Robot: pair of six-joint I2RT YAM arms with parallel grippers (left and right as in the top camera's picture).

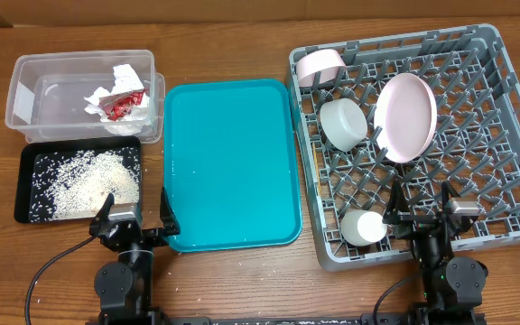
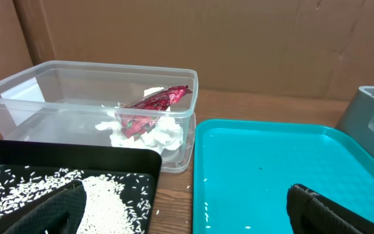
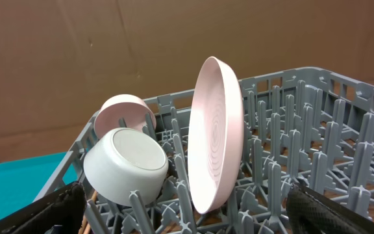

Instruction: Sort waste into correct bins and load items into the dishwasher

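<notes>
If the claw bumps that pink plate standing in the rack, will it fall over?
Probably not far: the pink plate stands on edge between upright pegs in the rack, which should catch it. It looks stiff and smooth, so likely slippery to pinch. Being round, it might roll once free.

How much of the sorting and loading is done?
Done: wrapper and napkin in the clear tub, rice in the black tray, plate, two bowls and cup in the rack. In hand: nothing; left gripper, right gripper open. Left: perhaps specks on the teal tray.
</notes>
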